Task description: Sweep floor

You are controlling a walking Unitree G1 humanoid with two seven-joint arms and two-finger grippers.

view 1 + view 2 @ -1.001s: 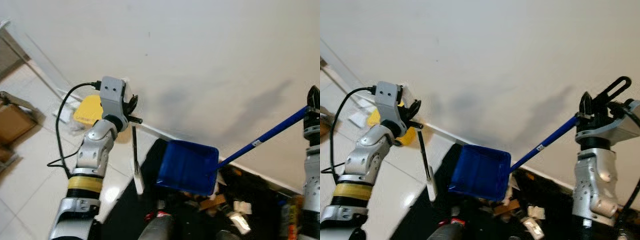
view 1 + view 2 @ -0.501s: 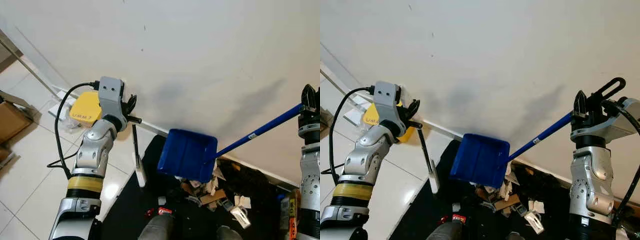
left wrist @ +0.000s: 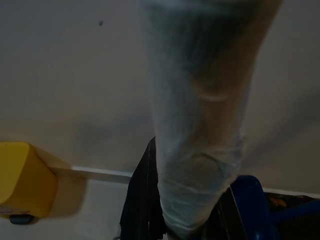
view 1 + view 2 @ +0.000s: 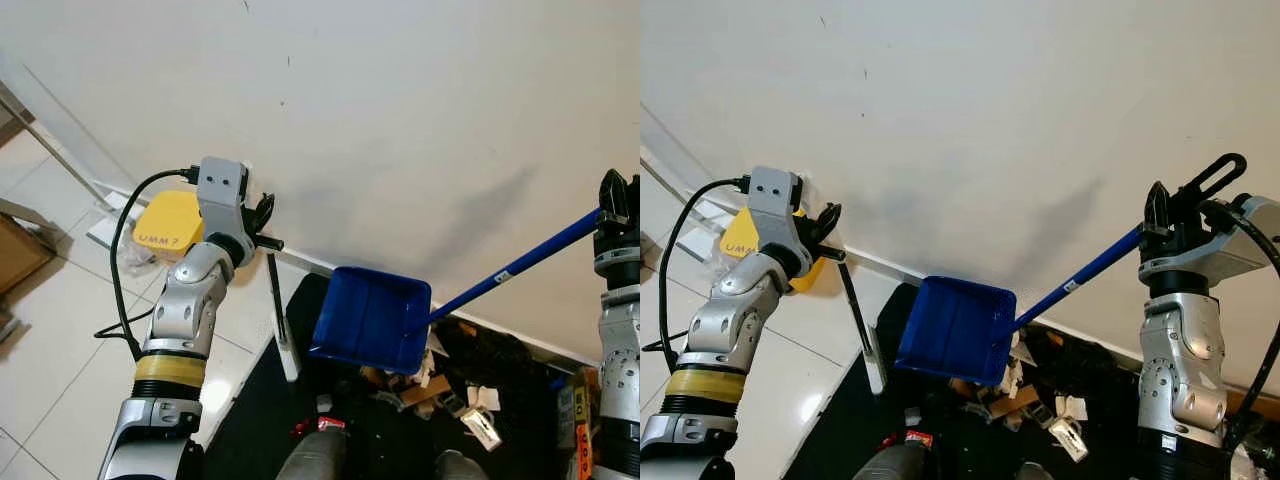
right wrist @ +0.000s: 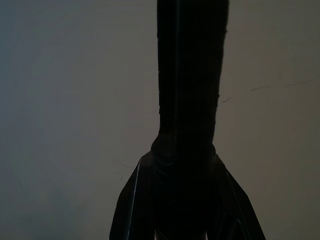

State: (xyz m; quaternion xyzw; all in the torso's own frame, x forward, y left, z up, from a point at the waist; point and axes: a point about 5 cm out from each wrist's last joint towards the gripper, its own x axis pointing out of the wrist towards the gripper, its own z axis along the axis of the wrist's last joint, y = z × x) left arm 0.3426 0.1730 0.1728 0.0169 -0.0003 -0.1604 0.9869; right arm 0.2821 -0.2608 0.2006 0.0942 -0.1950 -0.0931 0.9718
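Presently: left gripper clamped on black broom handle, right gripper clamped on blue dustpan handle, debris on black mat below.

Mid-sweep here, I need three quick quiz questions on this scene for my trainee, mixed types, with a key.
1. True or false: the blue dustpan hangs above the litter.
2. Which end effector holds the dustpan's handle? A left B right
3. Fill in: the box by the wall is coloured ____.

Key: 1 true; 2 B; 3 yellow.
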